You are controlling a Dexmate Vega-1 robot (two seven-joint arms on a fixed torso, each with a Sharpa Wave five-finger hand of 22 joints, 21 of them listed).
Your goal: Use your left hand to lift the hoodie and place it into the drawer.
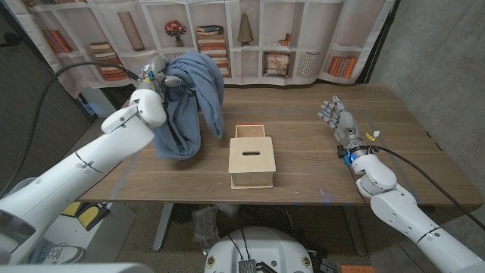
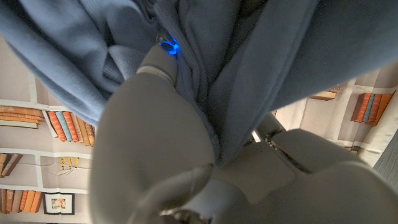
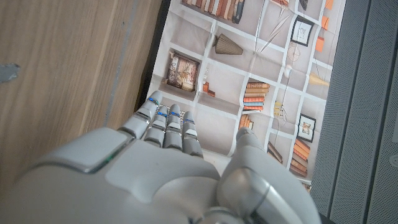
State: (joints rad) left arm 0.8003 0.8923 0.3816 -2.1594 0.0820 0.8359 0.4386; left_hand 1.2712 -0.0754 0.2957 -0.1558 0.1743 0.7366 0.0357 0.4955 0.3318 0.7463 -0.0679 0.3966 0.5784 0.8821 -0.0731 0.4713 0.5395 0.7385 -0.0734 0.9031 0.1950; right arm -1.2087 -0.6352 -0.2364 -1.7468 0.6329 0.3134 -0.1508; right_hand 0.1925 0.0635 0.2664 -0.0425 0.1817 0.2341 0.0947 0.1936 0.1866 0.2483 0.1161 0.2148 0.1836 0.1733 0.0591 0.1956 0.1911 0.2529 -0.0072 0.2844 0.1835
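Lifting was done: left hand (image 1: 157, 78) gripped the blue fabric hoodie (image 1: 189, 102) at upper left, placement into the light wooden drawer (image 1: 251, 157) at centre remaining.

Both arms have smooth white rounded shells. The left hand (image 2: 186, 168) is pale grey, with a small blue light. The right hand (image 1: 339, 121) has grey fingers (image 3: 166, 124) with blue marks, and a black cable (image 1: 432, 180) along its forearm.
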